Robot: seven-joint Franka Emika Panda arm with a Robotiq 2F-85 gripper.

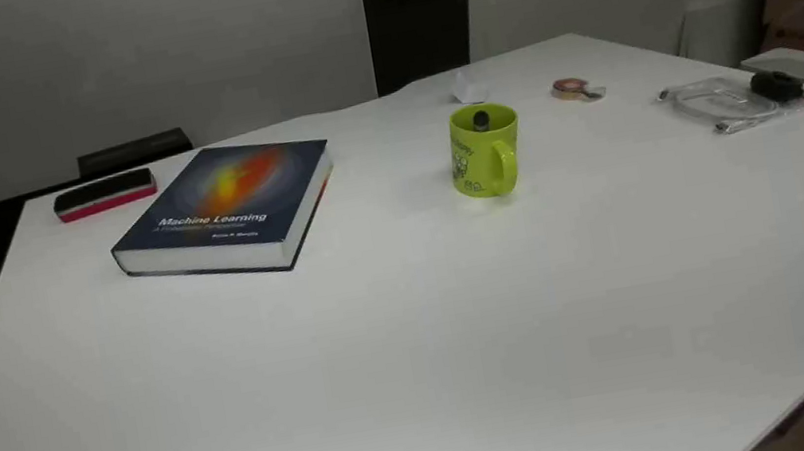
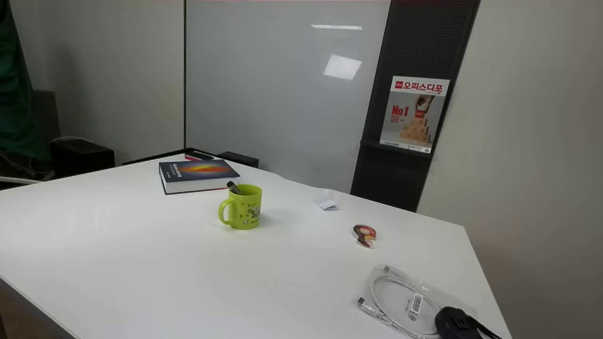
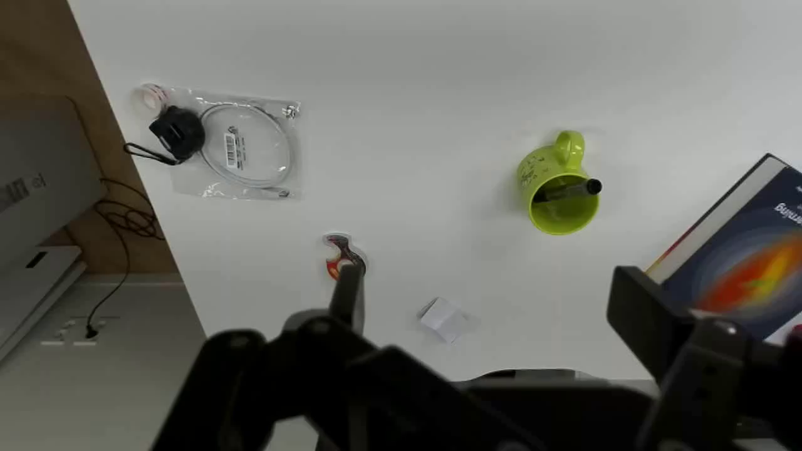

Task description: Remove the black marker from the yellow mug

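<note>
Gripper (image 3: 490,297) spread wide in my wrist view, and I'm seeing the black marker (image 3: 569,190) leaning inside the upright yellow mug (image 1: 475,155), one end poking above the rim; the blue book (image 1: 220,198) lies flat, apart from the mug.

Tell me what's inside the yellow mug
A black marker leans inside the yellow mug, one end poking past the rim. The mug's wall hides the marker's lower end, so I can't tell whether anything else lies at the bottom.
</note>
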